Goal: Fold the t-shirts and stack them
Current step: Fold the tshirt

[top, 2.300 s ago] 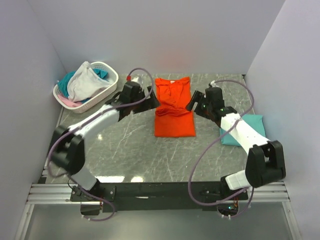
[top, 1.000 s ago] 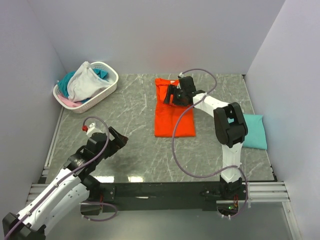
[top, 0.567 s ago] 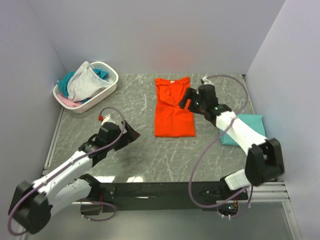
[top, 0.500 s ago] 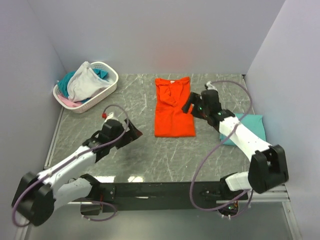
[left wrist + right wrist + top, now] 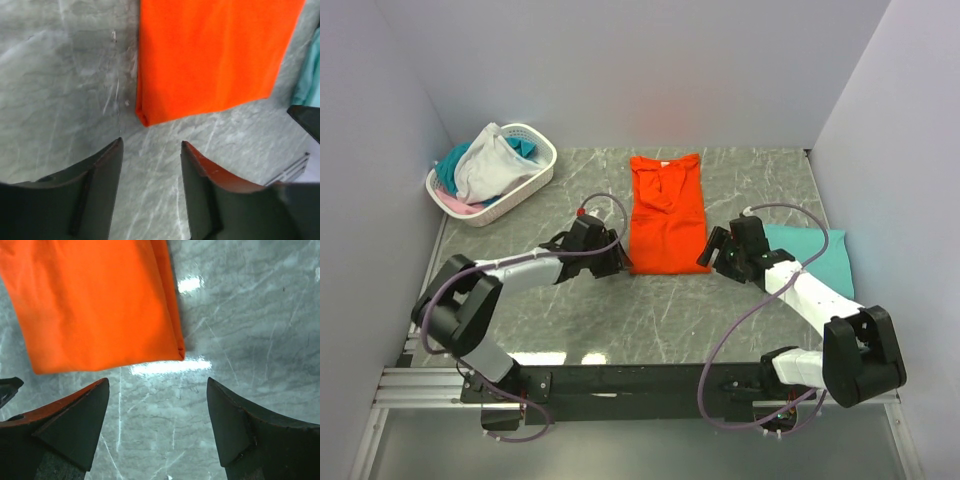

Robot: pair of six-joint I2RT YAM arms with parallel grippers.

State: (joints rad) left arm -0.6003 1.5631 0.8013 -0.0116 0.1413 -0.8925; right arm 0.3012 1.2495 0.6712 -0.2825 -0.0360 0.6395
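While the grey marble surface (image 5: pixel 580 310) sat between pale walls (image 5: pixel 620 70), the orange t-shirt (image 5: pixel 667 225) lay flat mid-surface. Left gripper (image 5: pixel 612 262) and right gripper (image 5: pixel 712 252) hung low by its near corners, both spread, empty.

One bright orange cloth t-shirt (image 5: pixel 667 215), one folded teal cloth t-shirt (image 5: pixel 823 252), one white perforated plastic basket (image 5: pixel 542 172); its heaped garments (image 5: pixel 490 165) cannot be counted.

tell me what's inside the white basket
A crumpled white garment lies on top in the basket, with teal cloth beside it and pink cloth along the near rim. Whatever lies beneath them is covered.
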